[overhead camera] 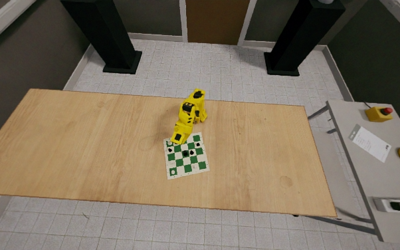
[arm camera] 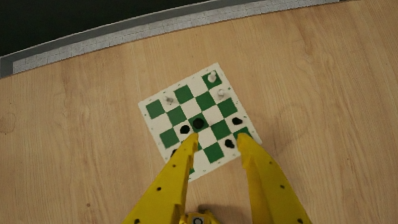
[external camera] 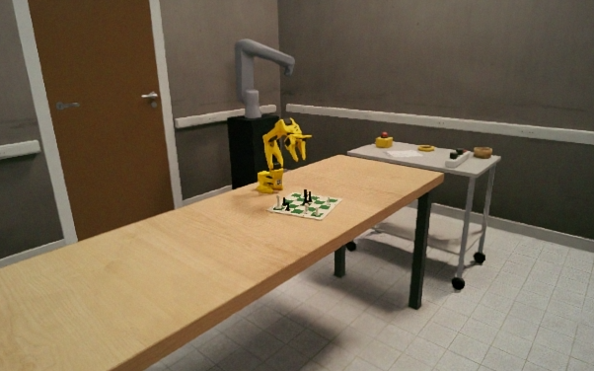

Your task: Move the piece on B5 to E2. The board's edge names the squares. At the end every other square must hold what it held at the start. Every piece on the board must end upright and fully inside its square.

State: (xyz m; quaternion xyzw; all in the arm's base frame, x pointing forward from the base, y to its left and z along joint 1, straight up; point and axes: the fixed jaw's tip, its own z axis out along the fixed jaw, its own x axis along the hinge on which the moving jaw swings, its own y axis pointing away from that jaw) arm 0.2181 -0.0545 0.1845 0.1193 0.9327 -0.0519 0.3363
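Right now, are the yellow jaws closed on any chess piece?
No, in the wrist view the yellow jaws hang above the green-and-white chessboard with only board and a black piece standing on it showing between them.

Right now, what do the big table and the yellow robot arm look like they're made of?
The table looks like pale wood with a smooth matte finish: long grain streaks run along it. The arm looks like hard yellow plastic, plain and slightly shiny, with blocky moulded shapes. Both are guesses from looks alone.

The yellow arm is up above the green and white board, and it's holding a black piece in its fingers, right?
Not quite. The arm is above the board, but its fingers hold nothing. The wrist view shows an empty gap between them, with the black pieces standing on the board below.
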